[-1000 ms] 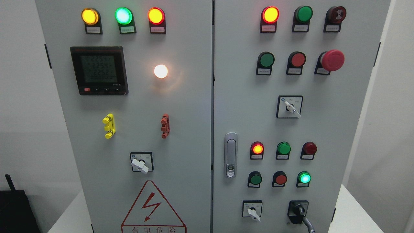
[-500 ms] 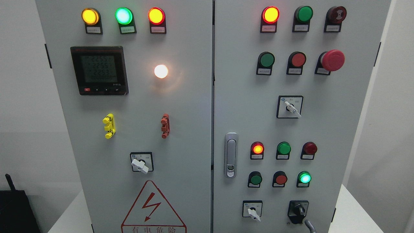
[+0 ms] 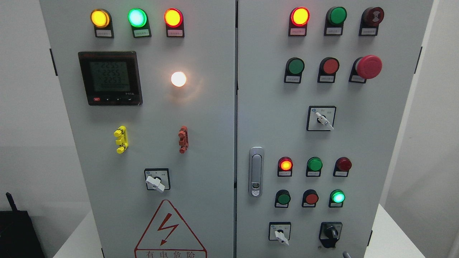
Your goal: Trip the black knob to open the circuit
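Note:
The black knob [image 3: 332,233] sits at the bottom right of the grey cabinet's right door [image 3: 272,118], on a black square plate, its handle pointing roughly straight up. Only a thin grey tip of my right hand [image 3: 346,254] shows at the bottom edge, just below and right of the knob and not touching it. The rest of that hand is out of frame. My left arm does not show.
A white selector switch [image 3: 280,234] sits left of the knob, a lit green lamp [image 3: 337,197] above it. A door latch [image 3: 255,172], a red mushroom button [image 3: 368,66] and a meter [image 3: 109,77] are also on the panel.
The grey finger that reached up beside the black knob has drawn back downward, almost out of the picture. The knob's handle stands as it did before.

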`<state>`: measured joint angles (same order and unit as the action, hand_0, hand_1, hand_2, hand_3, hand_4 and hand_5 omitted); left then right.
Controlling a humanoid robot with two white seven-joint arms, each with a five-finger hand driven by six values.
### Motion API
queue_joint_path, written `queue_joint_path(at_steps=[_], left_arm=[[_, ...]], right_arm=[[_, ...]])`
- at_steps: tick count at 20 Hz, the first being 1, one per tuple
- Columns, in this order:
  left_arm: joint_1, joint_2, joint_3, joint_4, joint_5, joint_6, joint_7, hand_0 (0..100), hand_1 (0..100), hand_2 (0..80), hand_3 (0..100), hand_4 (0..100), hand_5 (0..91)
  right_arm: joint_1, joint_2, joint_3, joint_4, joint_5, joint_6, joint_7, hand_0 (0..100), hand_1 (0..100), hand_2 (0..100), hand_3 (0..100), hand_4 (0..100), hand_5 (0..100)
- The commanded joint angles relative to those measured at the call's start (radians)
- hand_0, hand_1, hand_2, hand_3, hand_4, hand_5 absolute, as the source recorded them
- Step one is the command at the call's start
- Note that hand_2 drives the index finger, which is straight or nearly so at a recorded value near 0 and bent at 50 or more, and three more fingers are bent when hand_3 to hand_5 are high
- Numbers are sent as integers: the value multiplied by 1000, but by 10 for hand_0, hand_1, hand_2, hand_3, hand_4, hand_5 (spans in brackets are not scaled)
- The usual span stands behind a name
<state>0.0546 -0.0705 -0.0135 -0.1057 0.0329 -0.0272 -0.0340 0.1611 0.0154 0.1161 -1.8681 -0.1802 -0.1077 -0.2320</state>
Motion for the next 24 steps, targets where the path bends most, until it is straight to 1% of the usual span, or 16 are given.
queue_joint_path(at_steps=[1,4,7,8,9,10,11,12,13,14,15,17,18,19,20,24], left_arm=[[-4,-2,1,0,2,-2,0,120,389,0,0,0,0],[-2,-2,1,0,2,-2,0,120,389,0,0,0,0],[-3,-2,1,0,2,-2,0,120,389,0,0,0,0],[-4,-2,1,0,2,-2,0,120,389,0,0,0,0],[-3,-2,1,0,2,-2,0,120,389,0,0,0,0],[-4,-2,1,0,2,0,0,120,389,0,0,0,0],[-3,-2,1,0,2,-2,0,120,389,0,0,0,0],[-2,-2,1,0,2,-2,0,120,389,0,0,0,0],[-4,0,1,0,2,-2,0,120,389,0,0,0,0],[-3,0,1,0,2,0,0,120,389,0,0,0,0],[-2,-2,1,0,2,-2,0,120,389,0,0,0,0],[-2,-2,1,0,2,-2,0,120,389,0,0,0,0],[-2,-2,1,0,2,-2,0,120,389,0,0,0,0],[-2,0,1,0,2,-2,0,120,389,0,0,0,0],[-2,0,1,0,2,-2,0,120,389,0,0,0,0],[-2,-2,1,0,2,-2,0,120,389,0,0,0,0]], right_arm=[[6,5,-3,-39,-2,-17,-3,0,40,0,1000,954,951],[31,6,-3,-52,-2,-17,-1,0,39,0,1000,915,910],[55,8,-1,-59,-2,-20,-1,0,38,0,1000,829,839],[66,8,0,-69,-2,-24,0,0,38,28,946,767,761],[78,8,2,-80,-2,-30,0,0,40,46,811,653,663],[90,9,4,-85,-2,-38,2,0,40,47,790,634,639],[100,9,5,-94,-2,-46,3,0,41,47,631,513,521],[109,11,7,-95,-2,-50,5,0,42,45,527,435,441],[115,11,8,-95,-2,-56,8,0,42,43,460,377,386],[118,12,10,-95,-2,-63,8,0,43,26,330,252,268],[124,15,11,-95,-2,-64,10,0,43,0,237,150,150],[132,15,13,-95,-2,-64,20,0,33,0,104,9,0],[135,15,13,-97,-2,-64,40,0,30,0,88,0,0],[143,15,13,-97,-2,-64,58,0,20,0,28,0,0],[149,15,13,-97,-2,-64,65,0,9,0,0,0,0],[150,17,22,-97,-1,-72,65,0,0,0,0,0,0]])
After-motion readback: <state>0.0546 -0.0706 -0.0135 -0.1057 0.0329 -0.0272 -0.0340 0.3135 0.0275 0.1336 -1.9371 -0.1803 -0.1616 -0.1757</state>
